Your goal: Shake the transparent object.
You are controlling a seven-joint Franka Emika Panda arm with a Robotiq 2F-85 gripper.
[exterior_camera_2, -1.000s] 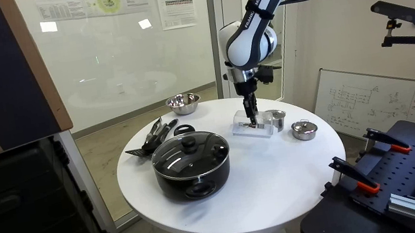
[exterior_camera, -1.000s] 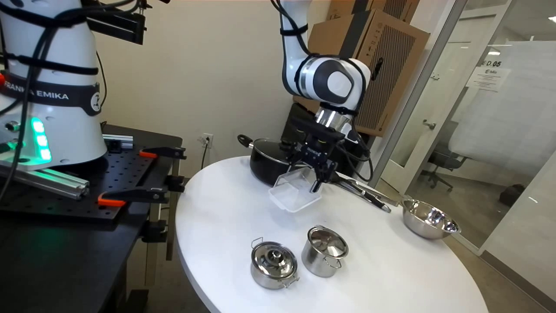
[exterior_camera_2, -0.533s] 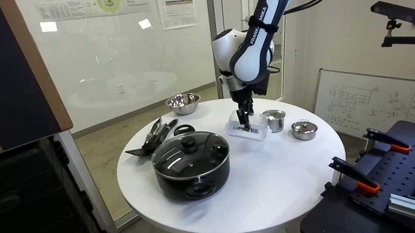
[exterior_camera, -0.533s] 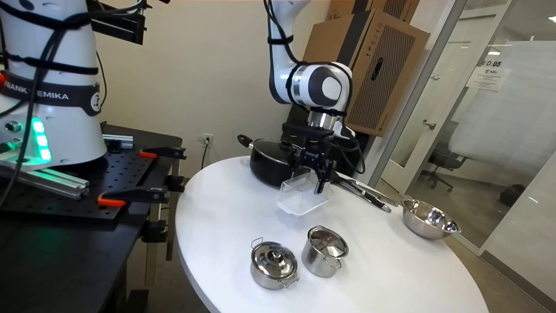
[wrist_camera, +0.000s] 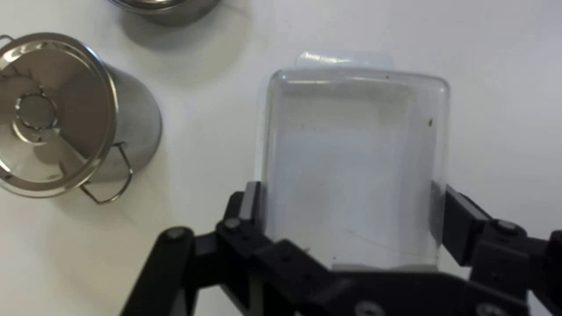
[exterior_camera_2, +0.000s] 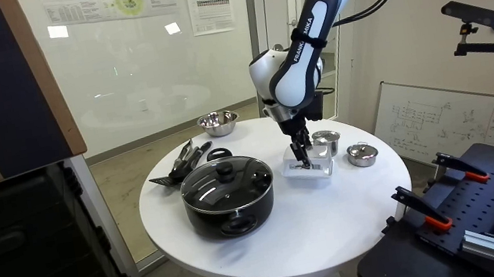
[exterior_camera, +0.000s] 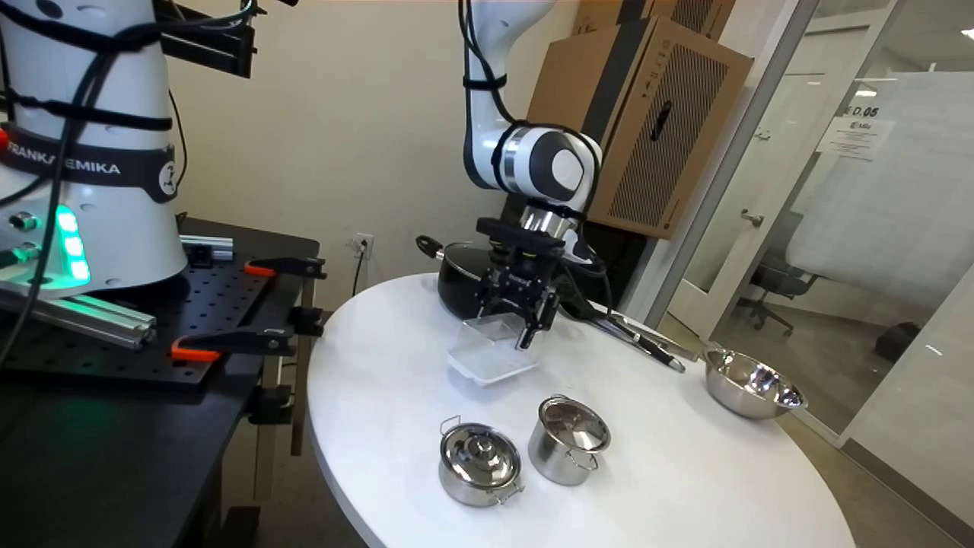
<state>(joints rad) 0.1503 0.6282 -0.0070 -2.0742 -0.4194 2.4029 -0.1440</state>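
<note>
Since shaking calls for a firm hold, the claw (exterior_camera: 502,327) in an exterior view has the clear box (exterior_camera: 491,356) clamped by two opposite sides. The box is held on or just above the table (exterior_camera: 377,369), inward from its far edge; which of the two is hard to tell. A low hold probably suits a shake, since a slip would mean a short drop. The short pot (exterior_camera: 481,460) and the tall pot (exterior_camera: 563,449) stand closer to the edge nearest the camera, apart from the box.

In an exterior view the black pot (exterior_camera_2: 229,198) sits by the near left edge of the table, the cooking tools (exterior_camera_2: 184,165) lie along the left edge and the steel bowl (exterior_camera_2: 219,124) stands by the far edge. That spread seems to leave them out of a swing; the tall pot, near and behind the box, looks likelier to be knocked.

In the wrist view the fingertips (wrist_camera: 250,202) lie flat against facing walls, probably so the thin plastic does not twist. The claw hides the box's closest end, so how central the hold is cannot be told. Grasping looks done; shaking appears the step in hand.
</note>
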